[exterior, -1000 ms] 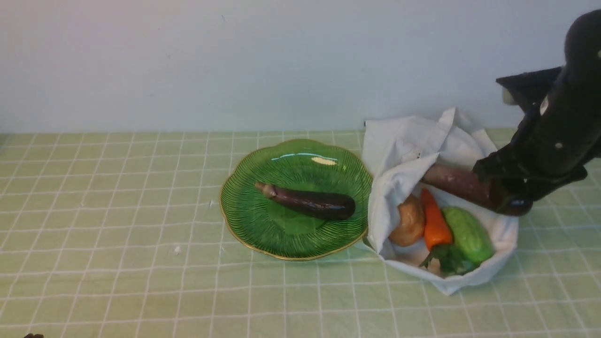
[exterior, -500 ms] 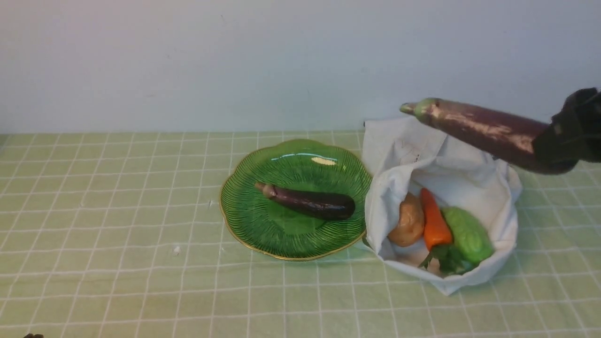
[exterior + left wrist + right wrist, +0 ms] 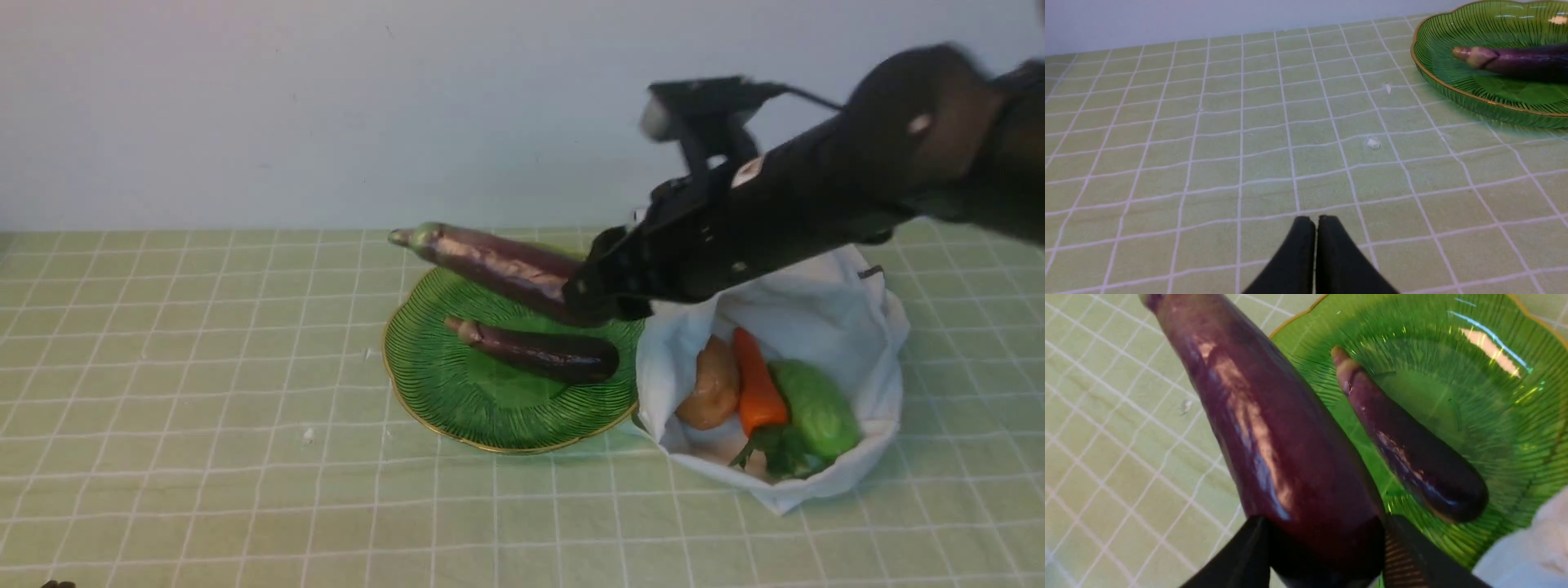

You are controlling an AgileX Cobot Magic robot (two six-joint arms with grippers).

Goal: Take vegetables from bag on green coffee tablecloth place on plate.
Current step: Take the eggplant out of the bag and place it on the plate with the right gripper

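My right gripper (image 3: 600, 298) is shut on a long dark purple eggplant (image 3: 490, 261) and holds it in the air over the far part of the green glass plate (image 3: 433, 384). In the right wrist view that eggplant (image 3: 1274, 437) sits between the jaws above the plate (image 3: 1453, 396). A second eggplant (image 3: 535, 351) lies on the plate. The white bag (image 3: 849, 310) stands right of the plate and holds a tan potato (image 3: 709, 384), an orange carrot-like piece (image 3: 757, 384) and a light green gourd (image 3: 816, 407). My left gripper (image 3: 1316, 222) is shut and empty, low over the green tablecloth (image 3: 1208, 134).
A pale wall runs behind the table. Small white crumbs (image 3: 1373, 143) lie on the cloth left of the plate. The plate's rim (image 3: 1433, 77) and the lying eggplant (image 3: 1515, 63) show in the left wrist view.
My right gripper lifted the eggplant out of the bag, then carried it left to above the plate. The bag stayed open. The left gripper has not visibly moved.
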